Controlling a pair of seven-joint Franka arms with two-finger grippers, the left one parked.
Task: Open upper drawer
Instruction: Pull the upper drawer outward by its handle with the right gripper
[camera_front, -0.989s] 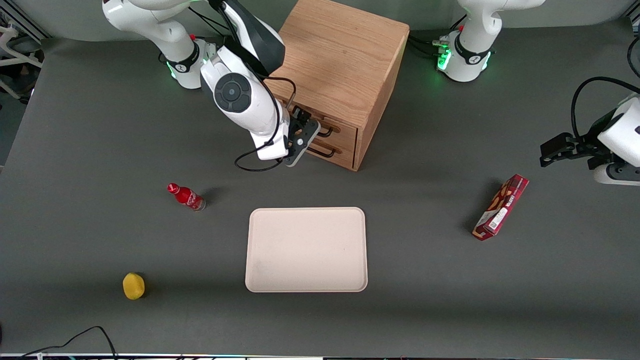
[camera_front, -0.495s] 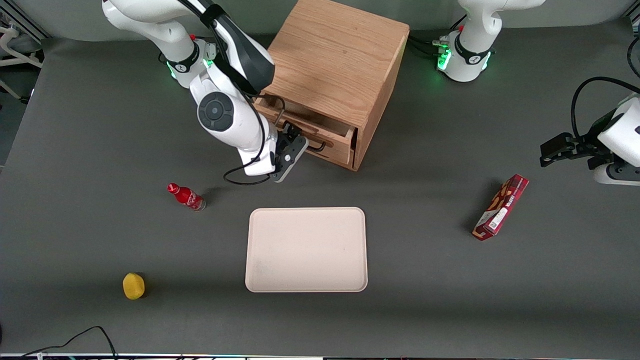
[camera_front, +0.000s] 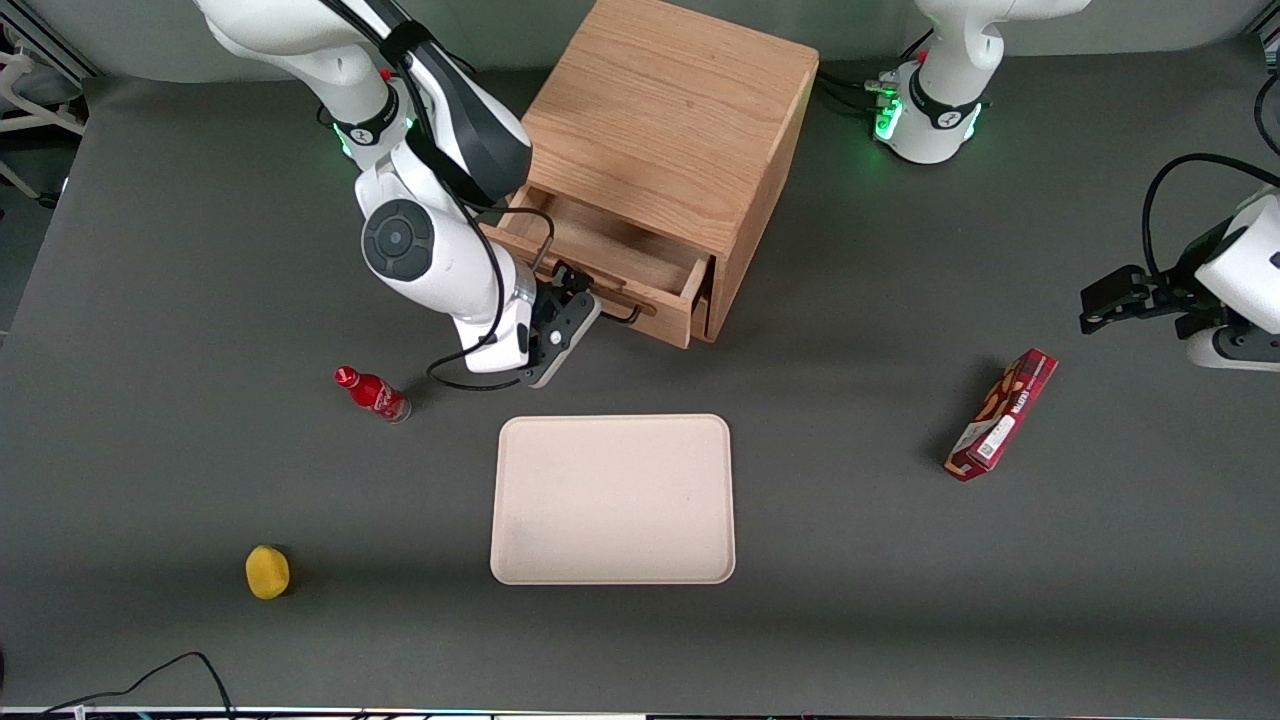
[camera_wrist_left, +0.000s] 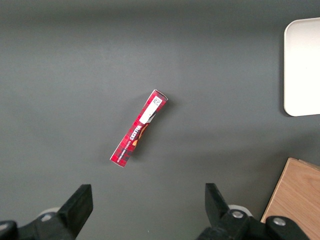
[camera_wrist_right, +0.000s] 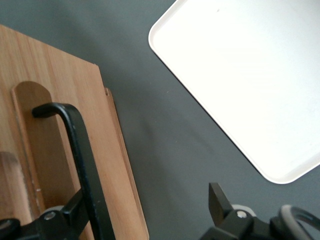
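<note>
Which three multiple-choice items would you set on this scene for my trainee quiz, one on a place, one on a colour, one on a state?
1. Where is the claw?
A. at the upper drawer's black handle
B. over the tray
C. beside the yellow fruit

2. What colour is the small bottle?
A. green
B. red
C. blue

3. In what state is the upper drawer?
A. fully shut
B. pulled part way out
C. lifted out onto the table

Answers:
1 A: the front view shows the claw at the black handle, and the wrist view shows that handle close between its fingers.
2 B: the bottle nearer the camera than the arm is red.
3 B: the drawer sticks out of the oak cabinet with its inside showing.
</note>
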